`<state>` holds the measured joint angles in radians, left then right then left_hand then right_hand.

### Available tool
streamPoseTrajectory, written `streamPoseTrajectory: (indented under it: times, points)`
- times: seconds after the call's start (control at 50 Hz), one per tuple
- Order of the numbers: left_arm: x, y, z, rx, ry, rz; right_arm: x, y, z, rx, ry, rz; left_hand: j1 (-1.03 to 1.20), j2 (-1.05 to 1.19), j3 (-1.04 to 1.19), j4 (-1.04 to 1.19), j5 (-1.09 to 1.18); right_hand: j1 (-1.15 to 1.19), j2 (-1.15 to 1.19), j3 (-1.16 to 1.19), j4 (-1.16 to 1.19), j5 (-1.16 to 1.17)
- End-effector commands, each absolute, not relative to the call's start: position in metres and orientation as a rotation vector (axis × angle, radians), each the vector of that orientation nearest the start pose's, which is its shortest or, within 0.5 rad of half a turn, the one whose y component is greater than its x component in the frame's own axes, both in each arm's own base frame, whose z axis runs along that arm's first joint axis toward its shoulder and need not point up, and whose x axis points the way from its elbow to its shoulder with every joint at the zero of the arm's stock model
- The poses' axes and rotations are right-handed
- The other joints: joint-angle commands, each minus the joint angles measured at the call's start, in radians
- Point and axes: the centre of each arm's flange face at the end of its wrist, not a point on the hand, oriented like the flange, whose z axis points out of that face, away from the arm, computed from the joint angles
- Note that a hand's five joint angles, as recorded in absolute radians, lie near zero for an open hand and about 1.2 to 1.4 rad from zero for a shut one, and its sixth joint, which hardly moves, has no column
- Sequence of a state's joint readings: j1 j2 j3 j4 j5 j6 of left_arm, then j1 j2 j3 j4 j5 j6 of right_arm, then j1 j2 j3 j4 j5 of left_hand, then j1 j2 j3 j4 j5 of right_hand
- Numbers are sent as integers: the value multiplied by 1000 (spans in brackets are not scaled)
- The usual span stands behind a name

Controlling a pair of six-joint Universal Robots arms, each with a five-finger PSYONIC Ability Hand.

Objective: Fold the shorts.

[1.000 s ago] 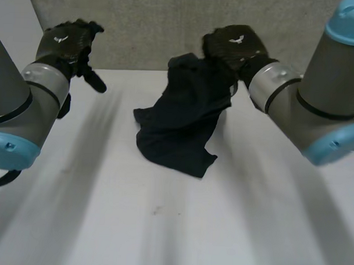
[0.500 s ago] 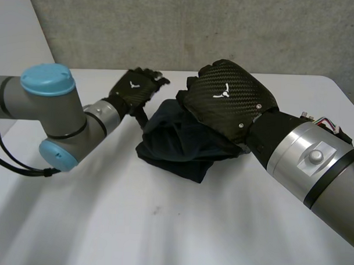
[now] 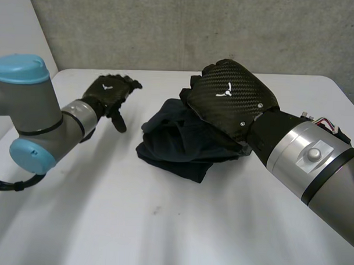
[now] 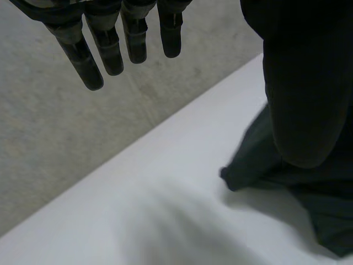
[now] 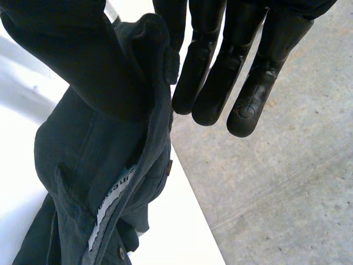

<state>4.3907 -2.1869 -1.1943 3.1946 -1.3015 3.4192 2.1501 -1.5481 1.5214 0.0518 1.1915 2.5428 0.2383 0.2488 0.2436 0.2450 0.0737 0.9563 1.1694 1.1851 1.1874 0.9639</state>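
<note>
The right hand [image 3: 227,96] holds the crumpled shorts [image 3: 176,147] up over the table [image 3: 162,225], its straight fingers [image 5: 220,77] pinching the waistband against the thumb. The left hand [image 3: 107,93] hovers beside them with its fingers [image 4: 105,47] straight, holding nothing.

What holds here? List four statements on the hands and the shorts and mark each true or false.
1. The left hand grips the shorts. False: the left hand hangs beside the shorts, apart from them, with straight fingers and nothing in it.
2. The right hand holds the shorts. True: the right hand holds them up over the table, with their waistband between its thumb and fingers.
3. The shorts lie flat and spread out. False: they hang bunched from the right hand.
4. A white label shows inside the waistband. True: the label shows in the right wrist view.
</note>
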Motion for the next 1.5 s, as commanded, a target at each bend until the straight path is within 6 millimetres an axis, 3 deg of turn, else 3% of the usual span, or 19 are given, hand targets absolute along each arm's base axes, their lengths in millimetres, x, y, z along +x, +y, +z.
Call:
streamPoseTrajectory:
  times: [0.02, 0.18, 0.24, 0.34, 0.42, 0.56, 0.58, 0.68, 0.72, 0.74, 0.9, 0.96, 1.02, 1.12, 1.22, 1.32, 1.38, 1.4, 1.5]
  points:
    - [-295, -344, 181, 1178, 2450, -2139, 304, -161, 315, -1431, 1488, -1991, 119, 108, 114, 112, 109, 440, 227, 211, 209, 258]
    - [-322, -345, 169, 1252, 2440, -2172, 303, -162, 314, -1428, 1499, -1988, 304, 293, 298, 297, 294, 440, 227, 211, 209, 258]
    - [-323, -347, 168, 1239, 2453, -2179, 302, -163, 313, -1429, 1503, -1989, 485, 475, 480, 479, 475, 440, 227, 211, 209, 258]
    - [-321, -354, 174, 1198, 2426, -2218, 301, -164, 313, -1429, 1505, -1995, 1156, 1146, 1151, 1149, 1146, 440, 227, 211, 209, 258]
    - [-316, -357, 186, 1132, 2374, -2244, 299, -170, 317, -1407, 1523, -2025, 1158, 1147, 1153, 1151, 1148, 440, 227, 211, 209, 258]
    - [-291, -342, 266, 991, 2196, -2383, 282, -200, 332, -1258, 1657, -2161, 1158, 1147, 1153, 1151, 1148, 440, 227, 211, 209, 258]
    - [-286, -330, 289, 978, 2145, -2426, 280, -204, 337, -1208, 1672, -2179, 1158, 1147, 1153, 1151, 1148, 440, 227, 211, 209, 258]
    - [-270, -284, 362, 937, 1960, -2582, 279, -207, 364, -1041, 1638, -2220, 1158, 1147, 1153, 1151, 1148, 440, 227, 211, 209, 258]
    - [-263, -267, 388, 915, 1878, -2646, 277, -204, 377, -988, 1608, -2249, 1158, 1147, 1153, 1151, 1148, 440, 227, 211, 209, 258]
    - [-256, -250, 411, 895, 1794, -2707, 272, -198, 397, -929, 1556, -2301, 1158, 1147, 1153, 1151, 1148, 440, 227, 211, 209, 258]
    - [-222, -173, 506, 745, 1335, -2958, 247, -162, 473, -732, 1306, -2504, 1158, 1147, 1153, 1151, 1148, 440, 227, 211, 209, 258]
    - [-210, -149, 532, 660, 1199, -3006, 240, -151, 492, -691, 1242, -2555, 1158, 1147, 1153, 1151, 1148, 440, 227, 211, 209, 258]
    - [-205, -140, 543, 632, 1145, -3023, 236, -144, 502, -673, 1212, -2577, 1158, 1147, 1153, 1151, 1148, 440, 227, 211, 209, 258]
    - [-207, -151, 533, 648, 1240, -2978, 236, -143, 499, -700, 1268, -2541, 1158, 1147, 1153, 1151, 1148, 440, 227, 211, 209, 258]
    - [-222, -196, 485, 718, 1517, -2842, 248, -165, 470, -758, 1401, -2447, 1158, 1147, 1153, 1151, 1148, 440, 227, 211, 209, 258]
    - [-241, -251, 412, 802, 1857, -2624, 271, -200, 414, -843, 1603, -2272, 1158, 1147, 1153, 1151, 1148, 440, 227, 211, 209, 258]
    - [-249, -274, 378, 836, 1986, -2521, 282, -220, 381, -879, 1711, -2177, 1158, 1147, 1153, 1151, 1148, 440, 227, 211, 209, 258]
    - [-255, -288, 355, 857, 2062, -2455, 290, -233, 357, -904, 1783, -2107, 1158, 1147, 1153, 1151, 1148, 440, 227, 211, 209, 258]
    - [-269, -334, 290, 927, 2161, -2291, 308, -267, 298, -945, 1922, -1975, 1158, 1147, 1153, 1151, 1148, 440, 227, 211, 209, 258]
